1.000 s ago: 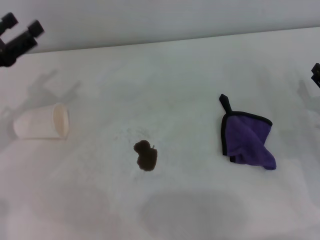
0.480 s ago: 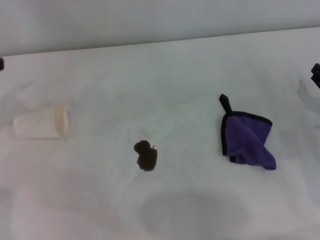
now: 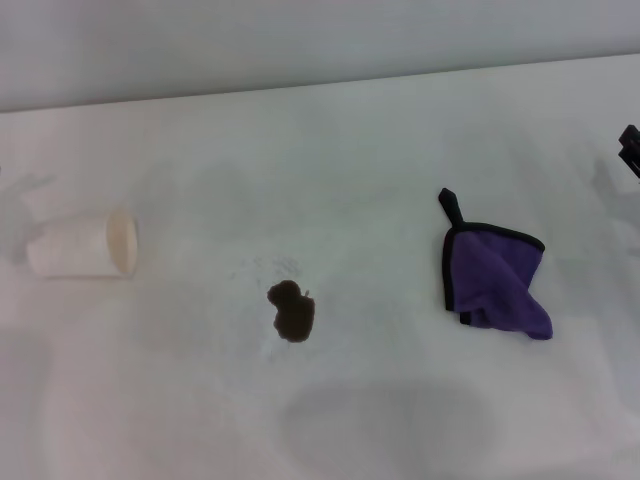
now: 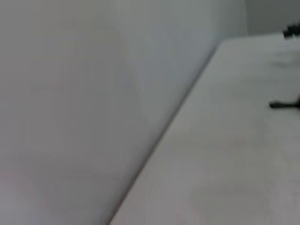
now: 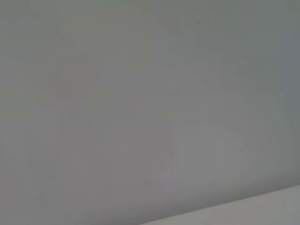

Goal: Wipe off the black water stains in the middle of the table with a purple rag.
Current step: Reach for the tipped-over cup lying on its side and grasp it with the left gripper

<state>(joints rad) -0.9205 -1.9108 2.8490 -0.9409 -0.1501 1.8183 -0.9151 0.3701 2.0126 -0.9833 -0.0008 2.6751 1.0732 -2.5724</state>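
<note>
The black water stains (image 3: 291, 310) are one small dark blot near the middle of the white table (image 3: 350, 170). Some way to its right lies the purple rag (image 3: 497, 281), folded, with black trim and its loop tab pointing to the far side. Nothing touches either of them. Only a black tip of my right gripper (image 3: 631, 148) shows at the right edge of the head view, beyond the rag and well apart from it. My left gripper is out of view. The wrist views show mostly wall and bare tabletop.
A cream paper cup (image 3: 82, 244) lies on its side at the left of the table, mouth facing right. A grey wall runs along the table's far edge. Faint grey smudges mark the tabletop around the blot.
My left gripper, seen at the upper left a second ago, has withdrawn out of the head view. The rag, blot and cup have not moved.
</note>
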